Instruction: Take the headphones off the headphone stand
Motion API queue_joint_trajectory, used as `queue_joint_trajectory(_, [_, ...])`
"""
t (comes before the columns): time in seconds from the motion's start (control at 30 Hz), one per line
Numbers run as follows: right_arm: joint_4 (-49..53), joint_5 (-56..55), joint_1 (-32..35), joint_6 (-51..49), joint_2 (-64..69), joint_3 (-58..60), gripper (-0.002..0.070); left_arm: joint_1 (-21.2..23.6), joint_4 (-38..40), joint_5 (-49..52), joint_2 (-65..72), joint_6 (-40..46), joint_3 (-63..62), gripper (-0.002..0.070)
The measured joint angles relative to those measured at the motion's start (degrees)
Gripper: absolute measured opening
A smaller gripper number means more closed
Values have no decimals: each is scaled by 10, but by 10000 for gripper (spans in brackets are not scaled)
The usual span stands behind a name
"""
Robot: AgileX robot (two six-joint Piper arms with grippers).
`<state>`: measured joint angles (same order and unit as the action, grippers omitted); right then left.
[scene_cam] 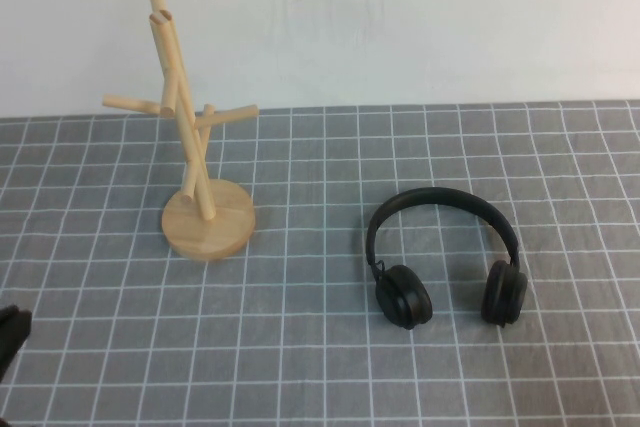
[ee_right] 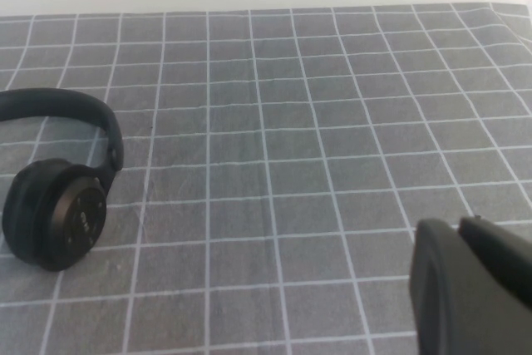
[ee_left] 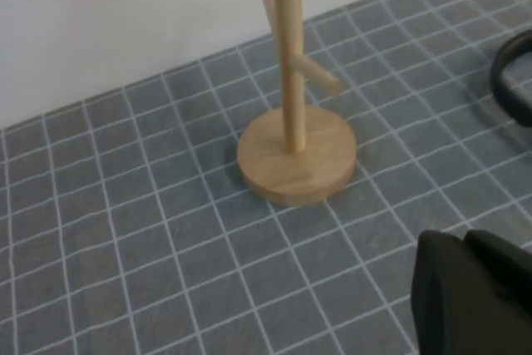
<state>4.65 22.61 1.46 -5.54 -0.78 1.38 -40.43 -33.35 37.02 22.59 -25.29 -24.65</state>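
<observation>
The headphones [scene_cam: 446, 255] are found lying flat on the grid cloth [scene_cam: 320, 367], right of centre, well apart from the stand [scene_cam: 196, 147], which is left with bare pegs at the far left; the task is therefore judged to be already done as things lie. The headband is arched toward the far side and the two ear cups are set toward the near edge, so that the long axis of the headphones is laid left to right. The left gripper [scene_cam: 12, 337] is seen only as a dark tip at the near left edge in the high view, near the stand's base and well left of the headphones; it is closed. The right gripper [ee_right: 474, 288] is shown only in its wrist view, as a dark mass to the right of the headphones, with one ear cup [ee_right: 56, 212] in sight; it is closed too. The right arm is judged the nearer to the headphones. The cloth is flat and open, backed by a plain white wall [scene_cam: 400, 17].
</observation>
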Motion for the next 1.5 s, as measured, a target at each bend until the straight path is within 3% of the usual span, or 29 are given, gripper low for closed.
queue_joint_trajectory(0.13, [0, 0, 0, 0, 0, 0, -8, 2, -20, -20, -11, -6, 28, -2])
queue_joint_trajectory(0.23, [0, 0, 0, 0, 0, 0, -8, 27, -19, -80, -38, -6, 52, -1])
queue_joint_trajectory(0.57, [0, 0, 0, 0, 0, 0, -8, 256, 158, -179, -173, 30, 142, -2])
queue_joint_trajectory(0.73, [0, 0, 0, 0, 0, 0, -8, 324, 225, -191, -229, 88, 211, -2])
queue_joint_trajectory(0.93, [0, 0, 0, 0, 0, 0, -8, 349, 266, -179, -232, 109, 261, -2])
queue_joint_trajectory(1.5, [0, 0, 0, 0, 0, 0, -8, 352, 279, -165, -233, 163, 260, -2])
